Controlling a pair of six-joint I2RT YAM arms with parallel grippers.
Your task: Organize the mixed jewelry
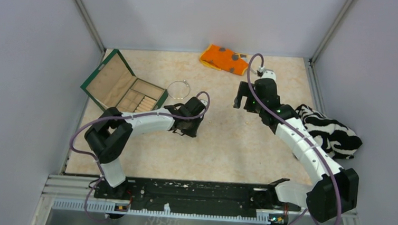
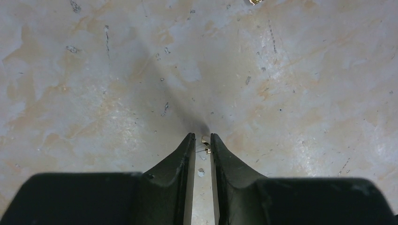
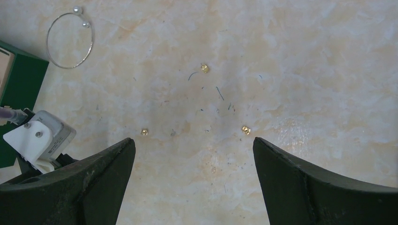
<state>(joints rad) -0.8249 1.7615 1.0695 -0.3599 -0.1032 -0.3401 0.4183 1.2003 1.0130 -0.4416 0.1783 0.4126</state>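
One wire bangle (image 3: 70, 68) and three tiny gold pieces (image 3: 204, 68) (image 3: 144, 132) (image 3: 245, 130) lie before the wide-apart right gripper (image 3: 193, 145); left gripper (image 2: 202, 137) nearly together around one small piece (image 2: 205, 139), grip uncertain

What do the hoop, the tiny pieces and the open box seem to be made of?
Hoop: thin shiny silvery wire, likely metal, with two pearl-like beads. Tiny pieces: gold-coloured and glinting, probably metal. Box: green outside, pale matte lining inside, perhaps fabric or card; hard to tell.
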